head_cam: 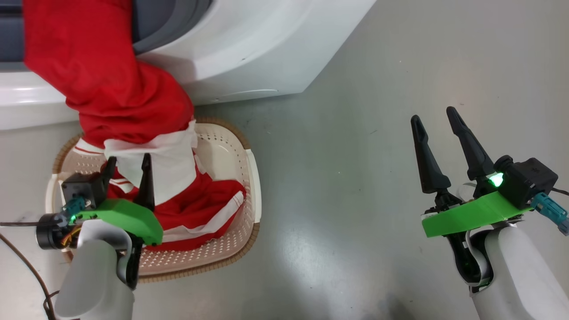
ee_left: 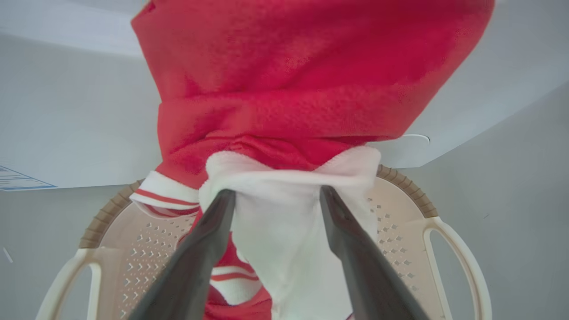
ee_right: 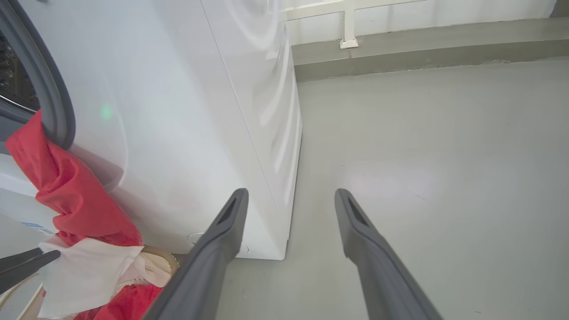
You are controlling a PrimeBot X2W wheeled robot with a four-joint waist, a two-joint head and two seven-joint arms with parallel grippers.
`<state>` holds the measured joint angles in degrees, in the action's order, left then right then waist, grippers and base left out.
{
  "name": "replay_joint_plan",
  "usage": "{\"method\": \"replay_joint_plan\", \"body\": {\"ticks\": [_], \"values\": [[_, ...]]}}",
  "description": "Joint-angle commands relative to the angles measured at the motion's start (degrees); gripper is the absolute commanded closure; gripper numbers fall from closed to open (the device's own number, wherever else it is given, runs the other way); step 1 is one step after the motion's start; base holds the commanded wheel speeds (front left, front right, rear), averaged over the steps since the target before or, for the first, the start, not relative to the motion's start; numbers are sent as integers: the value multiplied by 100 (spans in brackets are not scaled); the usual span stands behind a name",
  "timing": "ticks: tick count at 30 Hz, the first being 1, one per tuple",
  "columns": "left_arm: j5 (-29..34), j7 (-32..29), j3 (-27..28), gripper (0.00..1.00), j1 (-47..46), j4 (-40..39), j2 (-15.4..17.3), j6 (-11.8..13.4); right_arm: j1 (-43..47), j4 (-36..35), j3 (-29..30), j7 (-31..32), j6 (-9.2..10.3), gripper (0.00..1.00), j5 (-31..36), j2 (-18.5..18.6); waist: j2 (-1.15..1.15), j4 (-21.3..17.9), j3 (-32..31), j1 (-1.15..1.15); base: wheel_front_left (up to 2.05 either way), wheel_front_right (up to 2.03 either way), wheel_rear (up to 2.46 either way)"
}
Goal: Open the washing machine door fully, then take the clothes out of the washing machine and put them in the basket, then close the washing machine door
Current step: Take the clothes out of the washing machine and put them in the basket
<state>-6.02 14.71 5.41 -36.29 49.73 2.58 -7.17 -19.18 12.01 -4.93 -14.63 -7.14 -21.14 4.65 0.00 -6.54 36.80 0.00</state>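
Work on the unloading stands partway: the clothes (head_cam: 111,66), bright red with white stripes, hang in one long fold out of the mouth of the washing machine (head_cam: 249,44), over its grey gasket (head_cam: 178,22), and down into the basket (head_cam: 254,178) set on the floor (head_cam: 355,178) just in front. The lower end lies heaped inside the basket; the upper end is not yet clear of the machine. The left gripper (head_cam: 129,158) hovers over the basket, its fingers spread wide to either side of a white cloth (head_cam: 164,164), close against it but not pinching it. The right gripper (head_cam: 433,114) waits, fingers apart and empty, above bare floor well off to the side. Left to do, by the look of it: draw the rest of the fabric down, then shut the door. The head view's top edge cuts off the drum, so whether more lies inside cannot be told, nor how the door stands
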Motion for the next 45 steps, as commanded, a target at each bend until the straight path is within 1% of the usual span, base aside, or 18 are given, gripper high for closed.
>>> {"method": "replay_joint_plan", "body": {"ticks": [1, 9, 14, 23, 24, 29, 31, 32, 40, 45], "values": [[31, 29, 127, 0, 129, -132, 140, -30, 33, -101, -123, -37, -35, 0, 22, -12, 0, 19, -32, 0, 0, 0, 0], [-38, 29, 85, 0, 243, -395, 117, -31, 86, -81, -130, -37, -35, 0, 24, 7, 0, 64, -194, 0, 0, 0, 0], [-106, 29, 77, 0, 306, -696, 107, -31, 118, -76, -124, -37, -35, 0, 21, 20, 0, 85, -246, 0, 0, 0, 0], [-212, 29, 137, 0, 581, -1836, 101, -31, 204, -96, -111, -37, -35, 0, 27, 36, 0, 134, -320, 0, 0, 0, 0], [-228, 29, 145, 0, 681, -2125, 99, -31, 221, -99, -106, -37, -35, 0, 31, 38, 0, 152, -338, 0, 0, 0, 0], [-256, 29, 173, 0, 977, -2808, 92, -32, 246, -90, -105, -37, -35, 0, 38, 48, 0, 185, -399, 0, 0, 0, 0], [-247, 29, 192, 0, 1111, -3061, 89, -32, 259, -88, -105, -37, -35, 0, 40, 53, 0, 195, -426, 0, 0, 0, 0], [-247, 29, 192, 0, 1111, -3061, 89, -32, 259, -88, -105, -37, -35, 0, 40, 53, 0, 195, -426, 0, 0, 0, 0], [-181, 29, 393, 0, 1838, -4047, 55, -32, 296, -88, -104, -37, -35, 0, 36, 66, 0, 200, -498, 0, 0, 0, 0], [-179, 29, 445, 0, 2255, -4502, 38, -30, 314, -89, -73, -37, -35, 0, 34, 85, 0, 238, -504, 0, 0, 0, 0]]}}
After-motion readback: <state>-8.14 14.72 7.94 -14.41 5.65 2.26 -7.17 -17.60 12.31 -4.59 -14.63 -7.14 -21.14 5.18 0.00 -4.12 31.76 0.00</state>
